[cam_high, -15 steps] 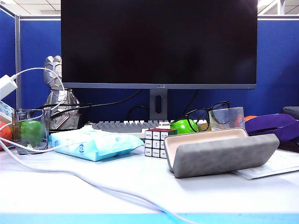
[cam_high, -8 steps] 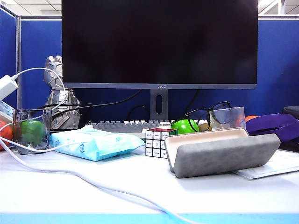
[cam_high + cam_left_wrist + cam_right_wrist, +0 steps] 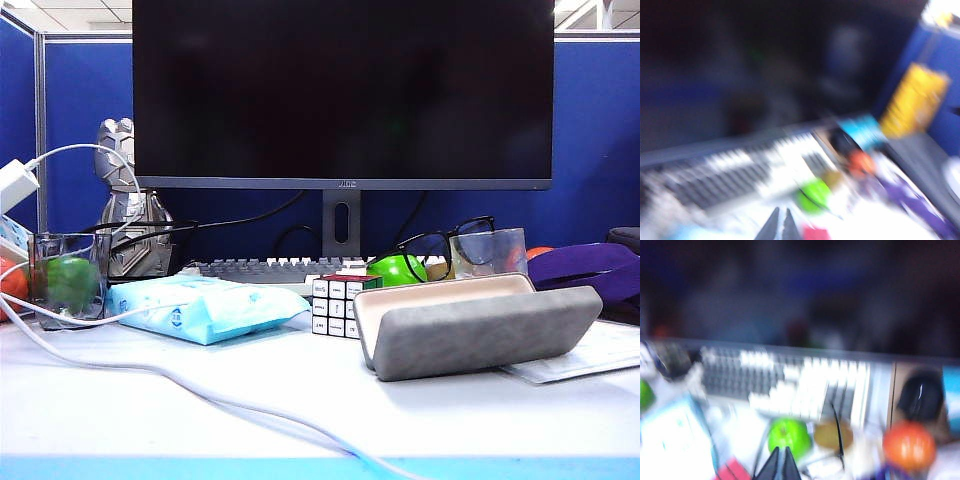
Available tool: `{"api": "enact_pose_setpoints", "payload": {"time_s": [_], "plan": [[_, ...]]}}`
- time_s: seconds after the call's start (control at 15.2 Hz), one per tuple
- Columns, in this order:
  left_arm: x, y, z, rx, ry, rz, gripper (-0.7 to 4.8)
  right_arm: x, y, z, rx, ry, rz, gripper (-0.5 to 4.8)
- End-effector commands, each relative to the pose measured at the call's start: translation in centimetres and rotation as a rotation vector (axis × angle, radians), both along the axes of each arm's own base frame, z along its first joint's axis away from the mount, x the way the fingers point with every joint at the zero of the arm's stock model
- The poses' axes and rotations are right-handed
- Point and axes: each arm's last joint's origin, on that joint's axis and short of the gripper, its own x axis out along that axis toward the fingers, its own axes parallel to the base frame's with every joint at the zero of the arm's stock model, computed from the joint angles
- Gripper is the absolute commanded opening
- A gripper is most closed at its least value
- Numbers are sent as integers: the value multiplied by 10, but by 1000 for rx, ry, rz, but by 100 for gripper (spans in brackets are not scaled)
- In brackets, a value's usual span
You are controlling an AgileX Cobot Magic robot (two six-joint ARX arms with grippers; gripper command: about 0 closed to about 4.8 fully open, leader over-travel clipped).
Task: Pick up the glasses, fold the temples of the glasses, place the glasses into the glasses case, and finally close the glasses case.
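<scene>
Approach step: L gripper (image 3: pixel 781 225) & R gripper (image 3: pixel 782 464) both clenched, empty, above desk. Glasses (image 3: pixel 447 243) sat behind open case (image 3: pixel 480 330). Next: open jaws, descend.

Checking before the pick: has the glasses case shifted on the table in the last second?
No. The glasses case lies open just right of the Rubik's cube, as before.

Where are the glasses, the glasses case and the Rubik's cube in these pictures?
glasses (image 3: pixel 447 240): exterior view, on the black frame's bridge between the lenses.
glasses case (image 3: pixel 480 335): exterior view, on the grey outer shell of the open case.
Rubik's cube (image 3: pixel 333 308): exterior view, on its front white face.
</scene>
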Motion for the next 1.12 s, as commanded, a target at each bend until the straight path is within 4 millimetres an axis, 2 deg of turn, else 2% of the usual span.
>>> {"api": "enact_pose_setpoints", "payload": {"time_s": [0.07,0.2,0.33,0.53,0.73,0.86,0.99,1.06,1.12], "plan": [[1,-22,-19,114,120,-65,-6,9,1,-6,-1,23,2,-1],[1,-44,-36,232,196,-99,-6,20,2,-16,-3,59,5,-1],[-1,-56,-42,309,216,-41,-6,28,3,-24,-6,88,5,-1],[0,-63,-42,308,203,-63,-6,39,4,-24,-34,129,-38,-1],[1,-64,-39,292,168,-59,-6,67,11,-28,-86,217,0,-1],[2,-64,-37,281,154,-58,-6,85,18,-43,-105,258,13,-1],[2,-64,-37,273,153,-55,-6,107,31,-75,-169,327,-9,0],[2,-64,-37,273,154,-56,-6,116,37,-87,-181,337,6,94],[2,-64,-37,273,153,-56,-6,124,41,-97,-187,342,15,252]]}}
